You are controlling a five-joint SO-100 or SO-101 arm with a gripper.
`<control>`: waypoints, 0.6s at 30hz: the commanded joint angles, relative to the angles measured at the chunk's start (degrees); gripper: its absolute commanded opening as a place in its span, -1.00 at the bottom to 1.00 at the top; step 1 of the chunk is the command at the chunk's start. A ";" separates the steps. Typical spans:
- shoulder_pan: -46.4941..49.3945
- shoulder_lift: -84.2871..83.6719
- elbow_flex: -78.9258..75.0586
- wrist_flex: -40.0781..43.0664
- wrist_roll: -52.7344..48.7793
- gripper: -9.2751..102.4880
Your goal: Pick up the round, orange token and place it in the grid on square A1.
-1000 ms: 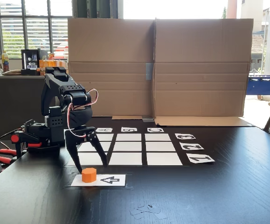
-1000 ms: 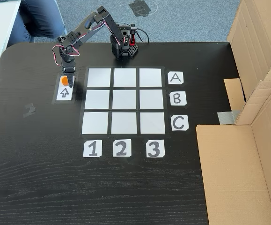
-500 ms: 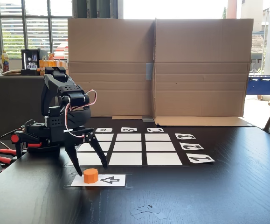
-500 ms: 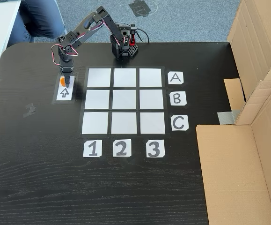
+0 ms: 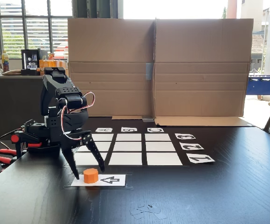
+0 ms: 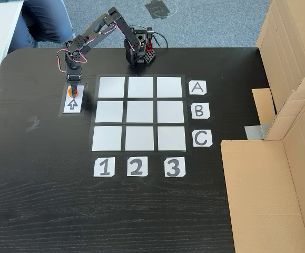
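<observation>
Fixed views from the front and above show the gripper [image 5: 87, 171] [image 6: 74, 93] spread wide, its two fingers straddling the token [image 5: 91, 175] [image 6: 74, 94] without being closed on it. The token is seen resting on the arrow card [image 5: 107, 180] [image 6: 73, 103], beside the grid [image 5: 131, 146] [image 6: 139, 114] on the desk [image 5: 209, 196]. Square A1 [image 6: 111, 87] is left blank.
</observation>
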 commanded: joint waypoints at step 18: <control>0.53 -0.26 -2.11 -1.58 0.44 -0.48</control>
